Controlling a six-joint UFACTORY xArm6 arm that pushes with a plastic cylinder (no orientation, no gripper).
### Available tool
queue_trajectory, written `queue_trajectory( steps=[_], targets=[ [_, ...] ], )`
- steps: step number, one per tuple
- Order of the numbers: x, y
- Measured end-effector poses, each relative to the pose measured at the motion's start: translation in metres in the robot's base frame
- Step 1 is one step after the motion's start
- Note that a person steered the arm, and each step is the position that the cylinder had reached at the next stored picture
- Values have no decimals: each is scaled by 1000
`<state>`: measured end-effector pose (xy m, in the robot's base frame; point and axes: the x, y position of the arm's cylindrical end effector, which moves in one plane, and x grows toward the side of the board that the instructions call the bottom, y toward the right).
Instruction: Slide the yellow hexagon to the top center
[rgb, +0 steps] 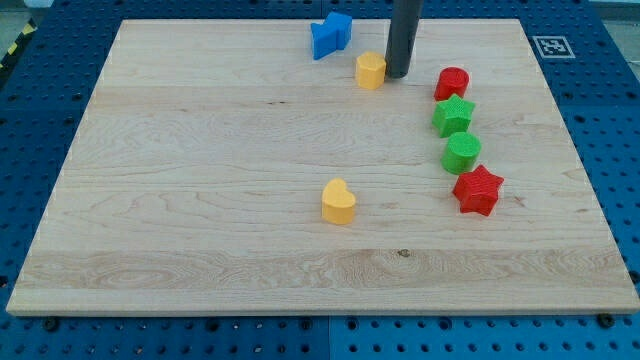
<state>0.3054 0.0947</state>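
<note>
The yellow hexagon (371, 70) sits near the view's top centre of the wooden board (200, 200). My tip (397, 75) is just to the hexagon's right, touching or almost touching its side. The dark rod rises out of the view's top edge. Two blue blocks (331, 34) lie up and to the left of the hexagon, close to the top edge; their shapes are hard to make out.
A yellow heart (338, 202) lies at mid-board. On the right, from top to bottom, stand a red cylinder (452, 83), a green star (453, 116), a green cylinder (462, 153) and a red star (477, 190). A marker tag (550, 45) sits at the top right corner.
</note>
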Motion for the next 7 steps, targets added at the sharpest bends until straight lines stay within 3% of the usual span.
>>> queue_trajectory(
  steps=[2, 3, 4, 7],
  targets=[
    [2, -19],
    [36, -7],
    [43, -11],
    [12, -76]
  ],
)
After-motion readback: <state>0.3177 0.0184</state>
